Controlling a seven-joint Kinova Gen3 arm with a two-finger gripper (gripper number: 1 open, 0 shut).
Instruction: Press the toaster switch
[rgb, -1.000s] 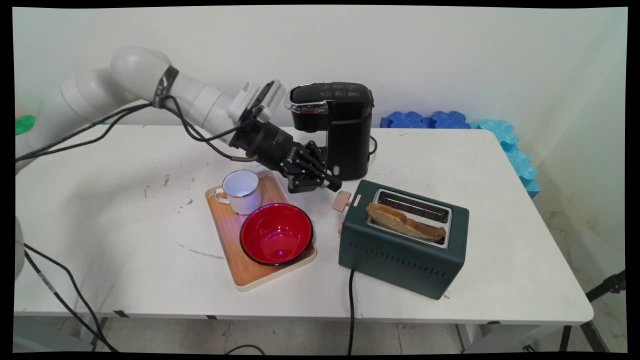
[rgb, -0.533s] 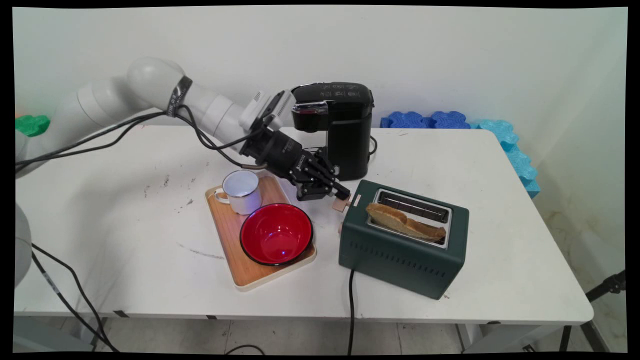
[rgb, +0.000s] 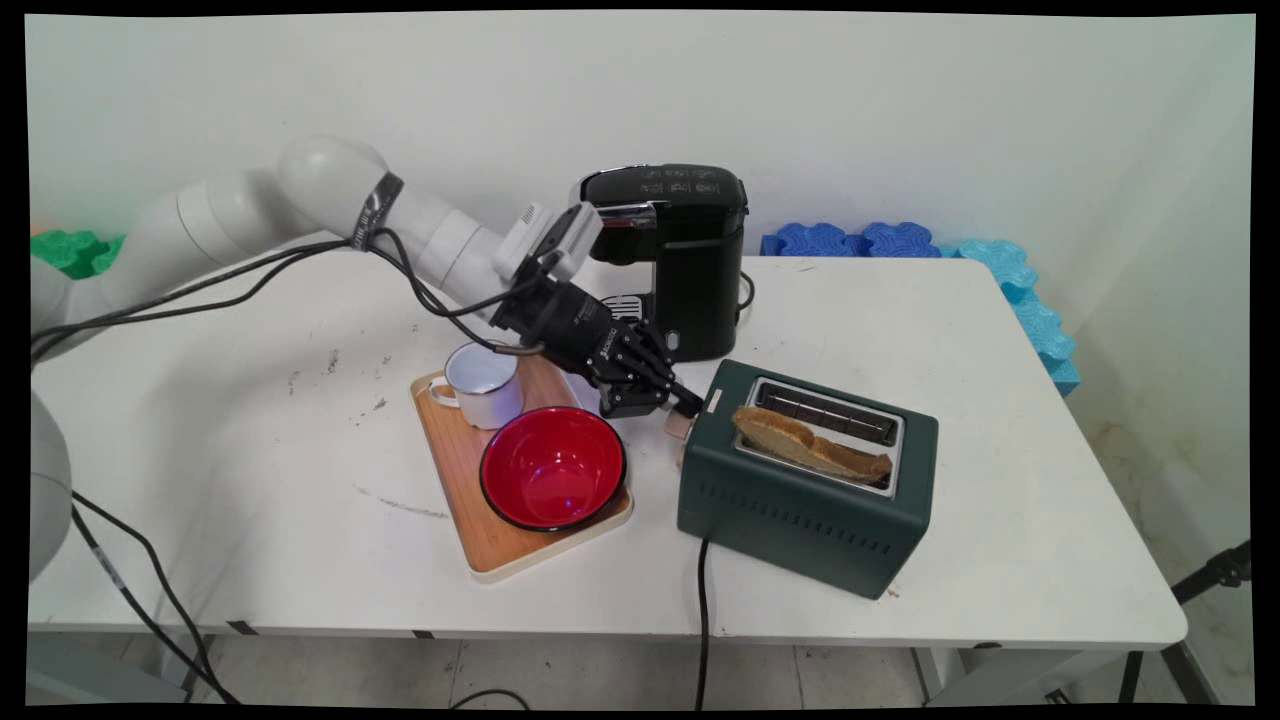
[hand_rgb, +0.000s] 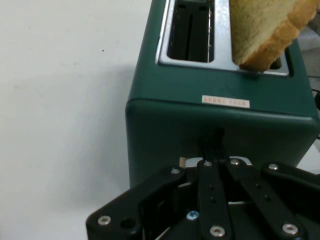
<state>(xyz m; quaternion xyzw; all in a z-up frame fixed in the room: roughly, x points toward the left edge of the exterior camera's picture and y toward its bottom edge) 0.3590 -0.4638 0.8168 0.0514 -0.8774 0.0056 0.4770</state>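
So the white arm (rgb: 300, 200) comes in from the left, elbow up high, then slopes down and to the right with black cables (rgb: 250, 275) looped off the forearm. The wrist carries a whitish camera block (rgb: 560, 235) on its upper side. The black hand (rgb: 683, 405) is pitched downward, low over the worktop, and its two fingers (hand_rgb: 214, 150) are pressed together, tips meeting with no gap. In the hand view the linkage fills the bottom edge.

Black coffee maker (rgb: 680, 255), wooden tray (rgb: 455, 455) holding white mug (rgb: 485, 383) and red bowl (rgb: 552, 467).
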